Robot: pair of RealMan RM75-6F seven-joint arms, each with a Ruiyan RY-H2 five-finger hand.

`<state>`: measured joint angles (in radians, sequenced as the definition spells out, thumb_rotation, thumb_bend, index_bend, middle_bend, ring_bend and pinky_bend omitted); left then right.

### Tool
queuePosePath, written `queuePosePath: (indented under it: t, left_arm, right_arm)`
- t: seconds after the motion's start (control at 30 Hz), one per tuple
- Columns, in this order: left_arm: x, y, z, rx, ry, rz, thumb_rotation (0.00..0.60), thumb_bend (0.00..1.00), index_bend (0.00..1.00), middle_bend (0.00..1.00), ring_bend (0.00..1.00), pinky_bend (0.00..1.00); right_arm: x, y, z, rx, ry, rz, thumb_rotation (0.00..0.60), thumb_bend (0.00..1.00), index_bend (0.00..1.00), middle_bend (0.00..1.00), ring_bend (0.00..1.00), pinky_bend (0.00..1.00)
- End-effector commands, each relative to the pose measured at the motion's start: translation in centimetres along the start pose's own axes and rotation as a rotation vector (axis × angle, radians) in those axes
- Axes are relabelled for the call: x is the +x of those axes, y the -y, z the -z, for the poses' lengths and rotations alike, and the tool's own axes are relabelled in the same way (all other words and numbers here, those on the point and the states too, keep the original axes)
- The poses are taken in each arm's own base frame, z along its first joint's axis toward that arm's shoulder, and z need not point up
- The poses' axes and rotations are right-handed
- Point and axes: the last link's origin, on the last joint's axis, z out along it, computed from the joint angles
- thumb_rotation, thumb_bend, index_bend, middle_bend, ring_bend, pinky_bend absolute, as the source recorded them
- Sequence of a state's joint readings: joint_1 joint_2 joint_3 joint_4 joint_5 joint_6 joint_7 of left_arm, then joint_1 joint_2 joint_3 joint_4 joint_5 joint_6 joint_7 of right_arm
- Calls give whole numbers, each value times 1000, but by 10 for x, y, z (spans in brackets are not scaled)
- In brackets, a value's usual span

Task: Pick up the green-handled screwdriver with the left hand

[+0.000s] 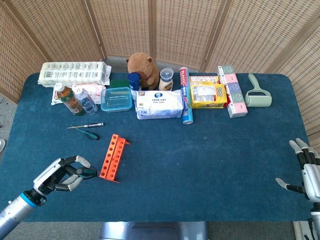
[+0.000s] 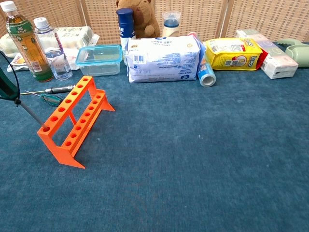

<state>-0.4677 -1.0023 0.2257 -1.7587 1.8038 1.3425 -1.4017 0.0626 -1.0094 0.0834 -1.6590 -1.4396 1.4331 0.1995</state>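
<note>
A test-tube rack [image 1: 113, 158] is lying near the table's [image 1: 200, 165] front left, with two small tools [image 1: 86, 130] lying behind it. Bottles [image 1: 75, 99], a lidded box [image 1: 116, 99] and packets [image 1: 160, 104] are sitting in a row further back.

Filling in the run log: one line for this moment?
left hand: holds green-handled screwdriver | tip: at orange rack | right hand: open, idle

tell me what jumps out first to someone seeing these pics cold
The bright orange plastic tube rack stands out on the blue table, left of centre. Beside it, the robot's left hand holds a green-handled screwdriver, whose tip reaches the rack's near end in the chest view. A row of packages and bottles with a brown plush toy lines the far edge.
</note>
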Motion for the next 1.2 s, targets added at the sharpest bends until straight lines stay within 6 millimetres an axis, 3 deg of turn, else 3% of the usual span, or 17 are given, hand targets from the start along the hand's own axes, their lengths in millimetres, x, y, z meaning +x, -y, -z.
queuePosePath:
  t: [0.03,0.4,0.57,0.73,1.2]
  left_arm:
    - [1,6,-2,12,-4,3,600,493,507,943,875,993]
    - [1,15,-6,21,14,-49,600,489,496,943,874,993]
    - [-1,15,-4,2,24,-79,600,465,274,943,874,993]
    - [-1,14,-4,-14,20,-75,600,454,185,943,874,993]
    - [-2,11,-3,-37,12,-70,600,453,162,943,875,993]
  right_arm:
    - [0,0,0,0,0,0,600,170,34,0,0,0]
    - [1,-1,0,-1,-1,-3,600,170,34,0,0,0]
    - [1,-1,0,-1,-1,-3,600,170,34,0,0,0]
    - [1,-1,0,-1,0,-4,600,170,34,0,0,0]
    - [1,-1,0,-1,1,-4,600,170,34,0,0,0]
